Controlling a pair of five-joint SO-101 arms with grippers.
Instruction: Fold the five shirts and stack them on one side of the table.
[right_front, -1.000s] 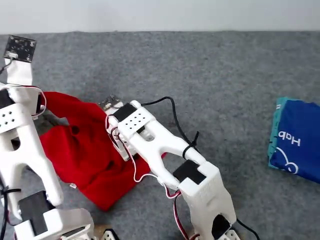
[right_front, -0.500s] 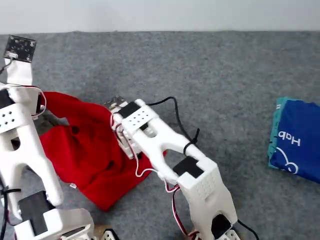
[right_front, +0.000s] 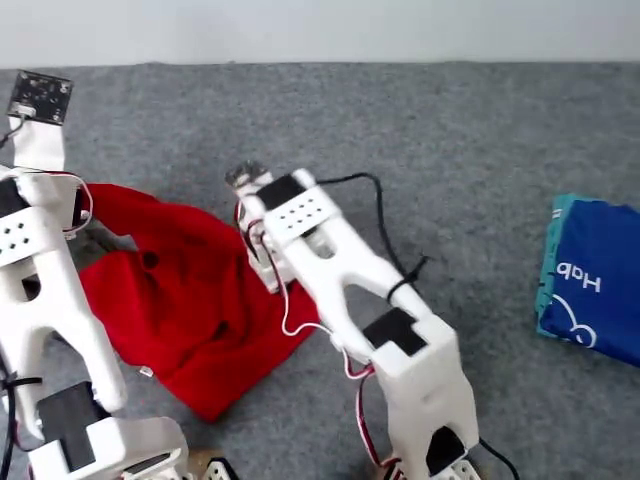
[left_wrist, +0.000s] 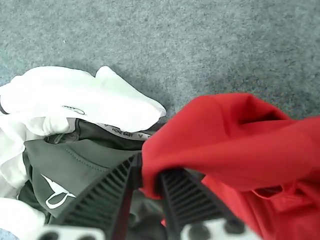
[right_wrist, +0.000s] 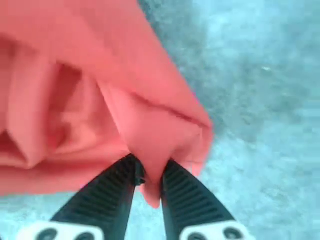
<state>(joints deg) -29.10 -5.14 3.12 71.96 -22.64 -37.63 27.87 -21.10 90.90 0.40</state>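
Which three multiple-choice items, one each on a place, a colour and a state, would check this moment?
1. Where does the blue shirt lie in the high view?
A. folded at the right edge of the table
B. in the middle
C. at the far left

2. What colour is the shirt in the left gripper?
A. white
B. red
C. grey

3. The right gripper is
A. wide open
B. shut on the red shirt
C. shut on nothing

Key:
1 A, it lies folded on a teal shirt at that edge.
2 B, the left wrist view shows red cloth pinched in it.
3 B, the right wrist view shows it clamped on a fold of red cloth.
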